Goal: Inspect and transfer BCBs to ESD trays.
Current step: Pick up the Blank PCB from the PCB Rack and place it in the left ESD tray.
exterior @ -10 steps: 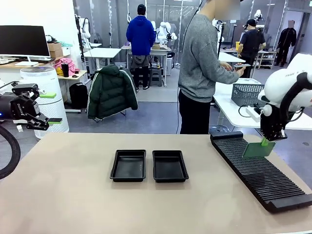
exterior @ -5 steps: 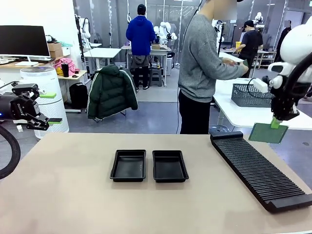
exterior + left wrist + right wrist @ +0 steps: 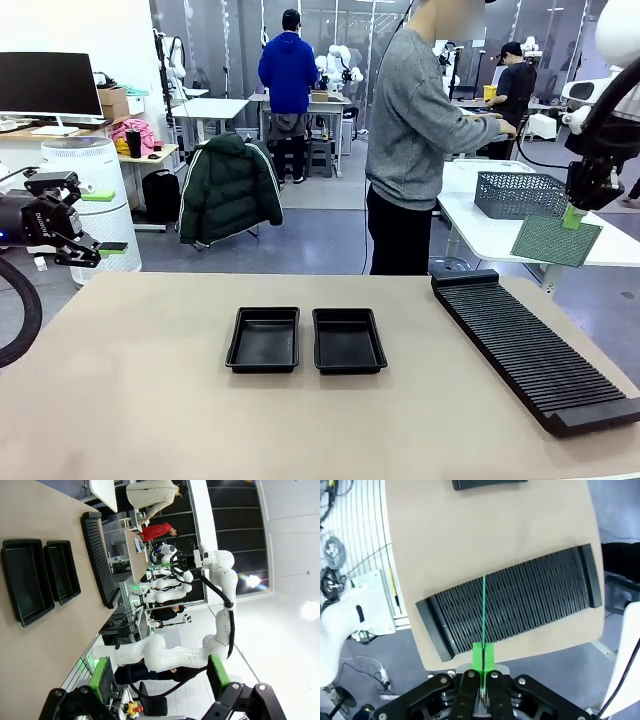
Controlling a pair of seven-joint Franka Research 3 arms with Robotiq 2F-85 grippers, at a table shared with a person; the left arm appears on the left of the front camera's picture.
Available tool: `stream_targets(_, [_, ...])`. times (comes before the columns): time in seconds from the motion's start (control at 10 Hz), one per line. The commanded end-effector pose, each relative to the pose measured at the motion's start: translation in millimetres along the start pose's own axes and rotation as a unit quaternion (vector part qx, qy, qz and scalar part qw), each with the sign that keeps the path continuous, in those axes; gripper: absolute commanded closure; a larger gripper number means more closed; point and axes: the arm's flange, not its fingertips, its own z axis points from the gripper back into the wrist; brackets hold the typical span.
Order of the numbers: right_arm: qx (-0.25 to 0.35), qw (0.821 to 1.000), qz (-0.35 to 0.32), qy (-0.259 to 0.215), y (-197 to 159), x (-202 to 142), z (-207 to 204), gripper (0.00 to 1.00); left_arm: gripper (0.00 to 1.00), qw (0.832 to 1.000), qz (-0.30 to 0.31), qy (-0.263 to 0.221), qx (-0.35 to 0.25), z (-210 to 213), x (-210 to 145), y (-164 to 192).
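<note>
High at 2 o'clock, its arm cut off by the frame, the right gripper [image 3: 573, 216] pinches a BCB [image 3: 553, 241] by its top edge above the slotted rack [image 3: 535, 345], while the left gripper [image 3: 104, 221] hangs open at 9 o'clock.

A long black slotted rack [image 3: 535, 350] lies along the right of the beige surface [image 3: 150, 400]; beyond, a grey-sweatered person [image 3: 415, 130] stands near a draped green jacket [image 3: 228, 185].
</note>
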Motion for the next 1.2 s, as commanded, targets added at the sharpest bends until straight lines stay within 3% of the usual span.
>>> stream_targets(0.0, [0.023, 0.998, -0.047, -0.037, -8.4, -0.5, 9.0, 1.00, 0.00, 1.000, 0.000, -0.001, -0.001, 1.0, -0.2, -0.5])
stream_targets(0.1, [0.000, 1.000, 0.000, 0.000, 0.0, 0.0, 0.0, 1.00, 0.00, 1.000, 0.000, -0.001, -0.001, 1.0, -0.2, -0.5])
stream_targets(0.7, [0.006, 1.000, -0.010, -0.006, -3.0, 0.3, 2.5, 0.99, 0.00, 1.000, 0.000, -0.001, -0.001, 1.0, -0.2, -0.5])
stream_targets(1.1, [0.052, 0.984, -0.168, -0.029, -5.3, 73.9, -34.3, 0.99, 0.00, 1.000, 0.000, -0.001, -0.001, 1.0, -0.2, -0.5])
